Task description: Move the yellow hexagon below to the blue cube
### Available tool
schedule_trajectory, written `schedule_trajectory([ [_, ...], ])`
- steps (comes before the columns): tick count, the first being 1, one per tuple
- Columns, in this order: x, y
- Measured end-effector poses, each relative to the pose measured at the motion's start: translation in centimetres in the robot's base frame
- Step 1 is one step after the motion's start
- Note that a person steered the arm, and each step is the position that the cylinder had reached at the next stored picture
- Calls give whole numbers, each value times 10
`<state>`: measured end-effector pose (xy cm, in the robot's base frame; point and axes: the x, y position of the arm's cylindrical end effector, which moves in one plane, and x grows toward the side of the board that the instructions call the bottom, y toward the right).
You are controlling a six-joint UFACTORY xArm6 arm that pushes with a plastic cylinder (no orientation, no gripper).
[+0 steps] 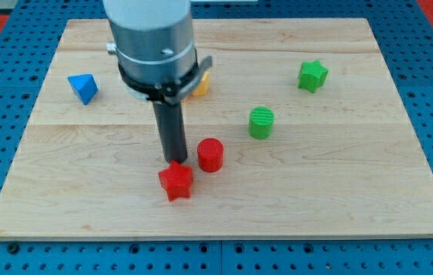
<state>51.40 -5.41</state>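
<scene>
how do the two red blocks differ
The red star has points around its outline; the red cylinder is round. The red star lies nearer the view's bottom and left, with my tip at its top edge; the red cylinder stands just right of my tip. Both are the same red.

Setting: we take this for a robotics lab bench. We note a pale wooden surface (338, 191) laid on a blue perforated mounting board (2, 46), small coloured test blocks, and a metal arm housing (151, 38) overhead.
</scene>
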Motion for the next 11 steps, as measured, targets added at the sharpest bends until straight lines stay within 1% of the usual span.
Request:
schedule_trajectory([
  [1,8,3],
  [2,1,-43],
  [3,-54,-38],
  [4,-98,-19],
  [5,-102,36],
  [6,-155,75],
  [7,-161,10],
  [8,-154,-62],
  [9,-137,-97],
  [10,-125,-99],
  [11,-91,-99],
])
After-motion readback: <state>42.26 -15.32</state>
